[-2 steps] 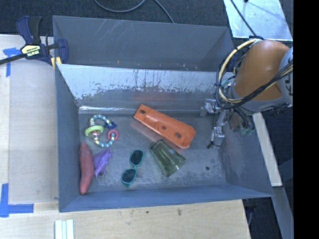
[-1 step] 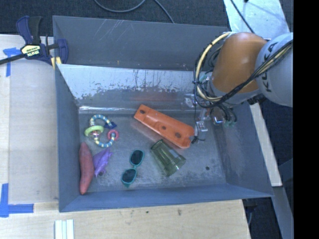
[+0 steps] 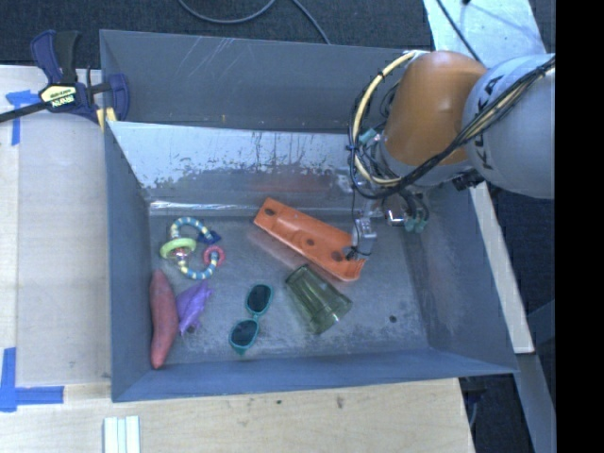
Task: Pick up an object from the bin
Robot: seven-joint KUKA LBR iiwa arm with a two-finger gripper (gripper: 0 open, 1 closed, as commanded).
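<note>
The arm (image 3: 521,144) (orange cover (image 3: 429,111) at its wrist) reaches in from the right, gripper (image 3: 362,243) pointing down.

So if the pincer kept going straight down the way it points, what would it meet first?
Most likely the right end of the orange flat piece, which lies just under the pincer; the gap between them is hard to judge.
</note>
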